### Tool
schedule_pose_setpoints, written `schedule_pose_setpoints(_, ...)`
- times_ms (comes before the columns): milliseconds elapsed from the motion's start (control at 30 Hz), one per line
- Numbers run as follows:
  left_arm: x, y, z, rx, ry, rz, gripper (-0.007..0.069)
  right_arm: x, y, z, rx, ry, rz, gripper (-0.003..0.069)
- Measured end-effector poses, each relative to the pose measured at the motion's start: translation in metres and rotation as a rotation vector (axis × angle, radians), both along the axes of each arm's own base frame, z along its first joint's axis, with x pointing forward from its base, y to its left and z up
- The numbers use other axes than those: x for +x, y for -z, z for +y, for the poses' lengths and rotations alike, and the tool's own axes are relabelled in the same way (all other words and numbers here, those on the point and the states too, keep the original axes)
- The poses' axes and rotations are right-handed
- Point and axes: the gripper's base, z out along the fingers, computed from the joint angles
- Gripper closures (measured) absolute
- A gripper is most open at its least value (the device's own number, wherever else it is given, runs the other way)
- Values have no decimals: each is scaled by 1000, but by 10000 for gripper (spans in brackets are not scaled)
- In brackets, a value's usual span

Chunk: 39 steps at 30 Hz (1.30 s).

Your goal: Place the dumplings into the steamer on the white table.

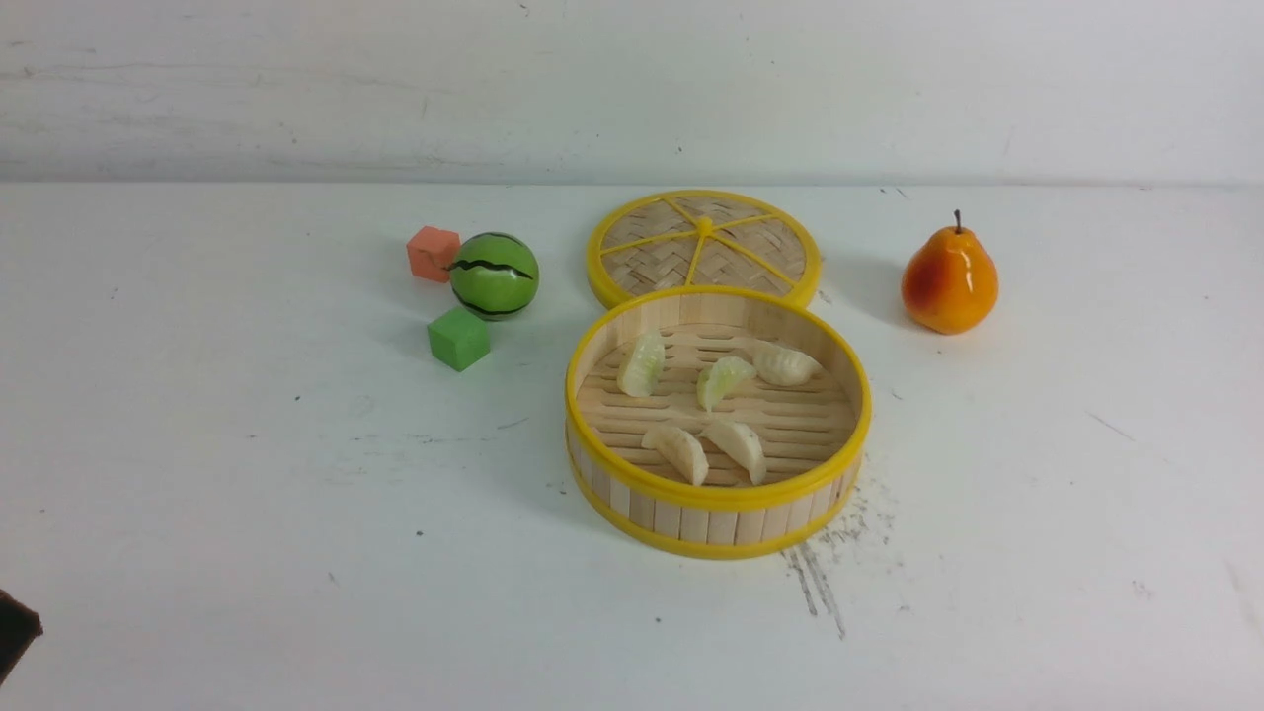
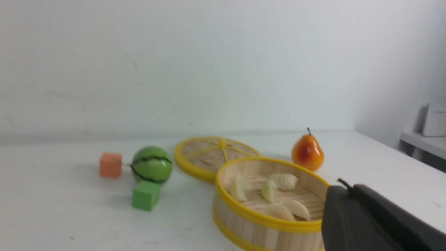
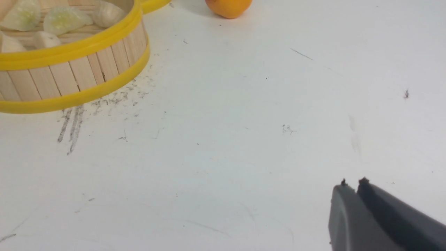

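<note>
The steamer (image 1: 719, 499) stands on the white table (image 1: 247, 553) right of centre. Several cream and pale-green dumplings (image 1: 724, 380) lie on its slatted floor, none on the table. They also show in the left wrist view (image 2: 284, 181) and partly in the right wrist view (image 3: 64, 19). My left gripper (image 2: 348, 186) is shut and empty, near the table's front left; only a dark corner of it (image 1: 15, 627) shows in the front view. My right gripper (image 3: 352, 182) is shut and empty, above bare table to the right of the steamer (image 3: 69, 80).
The flat woven lid (image 1: 703, 247) lies just behind the steamer. A toy watermelon (image 1: 494, 275), an orange cube (image 1: 433, 253) and a green cube (image 1: 458, 339) sit to its left. A pear (image 1: 949, 279) stands to its right. Dark scuffs (image 1: 820, 583) mark the table.
</note>
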Motion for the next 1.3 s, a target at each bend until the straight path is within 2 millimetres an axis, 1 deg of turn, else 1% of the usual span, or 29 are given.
schedule_pose_setpoints(67,3,8,1,74,-48,-26,638,0,0,0,0,0,0,611)
schedule_pose_setpoints(133,5,13,2,111,-89,-23,638,0,0,0,0,0,0,608)
schedule_pose_setpoints(167,8,19,4,145,-151,-7,638,0,0,0,0,0,0,606)
schedule_pose_setpoints(200,8,20,4,149,-160,-4,638,0,0,0,0,0,0,606)
schedule_pose_setpoints(267,11,28,9,153,-251,28,638,0,0,0,0,0,0,601)
schedule_pose_setpoints(367,14,39,15,101,-381,90,638,0,0,0,0,0,0,597)
schedule_pose_setpoints(467,16,52,20,7,-463,155,638,0,0,0,0,0,0,592)
schedule_pose_setpoints(567,18,69,24,-37,-525,216,638,0,0,0,0,0,0,586)
schedule_pose_setpoints(700,16,78,25,-28,-545,257,638,0,0,0,0,0,0,582)
schedule_pose_setpoints(833,15,87,25,-18,-548,359,638,0,0,0,0,0,0,577)
schedule_pose_setpoints(867,14,92,25,4,-544,407,638,0,0,0,0,0,0,574)
schedule_pose_setpoints(933,13,95,25,37,-540,438,638,0,0,0,0,0,0,572)
schedule_pose_setpoints(1067,12,97,24,70,-535,452,638,0,0,0,0,0,0,566)
schedule_pose_setpoints(1200,12,97,24,66,-533,454,638,0,0,0,0,0,0,561)
schedule_pose_setpoints(1300,12,97,23,73,-502,456,638,0,0,0,0,0,0,554)
